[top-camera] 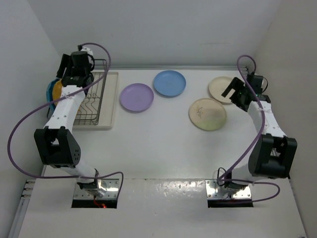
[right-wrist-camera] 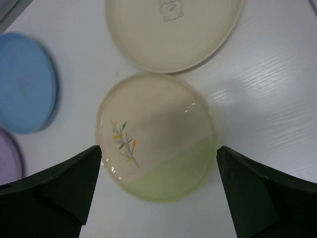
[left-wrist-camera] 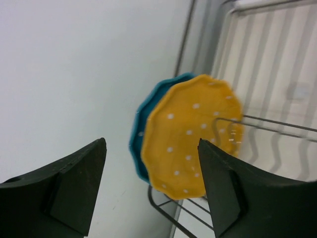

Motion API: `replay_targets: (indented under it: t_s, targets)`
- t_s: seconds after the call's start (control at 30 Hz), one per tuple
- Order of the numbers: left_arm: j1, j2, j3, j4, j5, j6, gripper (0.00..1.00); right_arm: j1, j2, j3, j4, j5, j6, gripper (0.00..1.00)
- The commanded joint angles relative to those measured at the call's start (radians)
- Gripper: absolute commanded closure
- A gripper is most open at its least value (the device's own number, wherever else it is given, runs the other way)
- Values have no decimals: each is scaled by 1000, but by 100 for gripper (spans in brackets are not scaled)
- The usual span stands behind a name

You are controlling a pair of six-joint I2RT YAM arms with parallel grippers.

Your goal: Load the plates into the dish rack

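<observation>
The dark wire dish rack (top-camera: 94, 101) stands at the far left on a flat cream tray (top-camera: 113, 99). A teal dotted plate (top-camera: 50, 90) and an orange dotted plate (top-camera: 58, 89) stand on edge at the rack's left side. In the left wrist view the orange plate (left-wrist-camera: 190, 144) overlaps the teal one (left-wrist-camera: 140, 126). My left gripper (top-camera: 71, 78) is open and empty just above them (left-wrist-camera: 153, 191). The lilac plate (top-camera: 136, 96), blue plate (top-camera: 169, 83), plain cream plate (top-camera: 222, 89) and sprig plate (top-camera: 207, 114) lie flat. My right gripper (top-camera: 236, 96) hangs open above the sprig plate (right-wrist-camera: 156, 136).
The left wall (left-wrist-camera: 74, 74) is close beside the rack and the standing plates. Rack wires (left-wrist-camera: 270, 129) cross over the cream tray (left-wrist-camera: 277, 64). In the right wrist view the plain cream plate (right-wrist-camera: 173, 29), blue plate (right-wrist-camera: 25, 82) and lilac plate (right-wrist-camera: 6, 158) surround the sprig plate.
</observation>
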Motion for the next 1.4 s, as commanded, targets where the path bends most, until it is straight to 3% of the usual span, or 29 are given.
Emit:
replay_targets:
  t_s: [0.0,0.13,0.23,0.37,0.6,0.67,0.77,0.8,0.87,0.9,0.97,1.2,1.37]
  targets:
    - [-79,-99,33,-50,101,-9,19,-34,71,59,51,165,55,0]
    - [-140,-89,109,-275,381,-20,18,-79,280,180,61,182,119,4]
    - [-171,-71,93,-368,469,-31,18,-100,384,275,55,189,131,4]
    - [-200,-61,24,-377,470,-52,18,-123,569,375,56,197,166,6]
    - [-200,-20,1,-386,480,-115,18,-143,719,495,90,125,197,18]
    - [-200,-8,1,-395,480,-115,18,-142,730,498,98,122,194,23]
    - [-200,2,1,-395,470,-115,18,-143,751,498,101,134,211,40]
    - [-200,2,11,-395,470,-115,18,-145,763,495,98,139,216,55]
    - [-200,2,11,-405,482,-115,18,-149,771,489,96,136,228,71]
    - [-200,2,11,-405,482,-115,18,-149,773,483,96,137,225,87]
    - [-200,2,11,-405,482,-115,18,-152,768,484,110,122,210,100]
    - [-200,-41,2,-405,509,-124,18,-149,645,450,168,102,156,100]
    - [-200,-89,-7,-424,575,-124,18,-140,414,391,303,17,162,100]
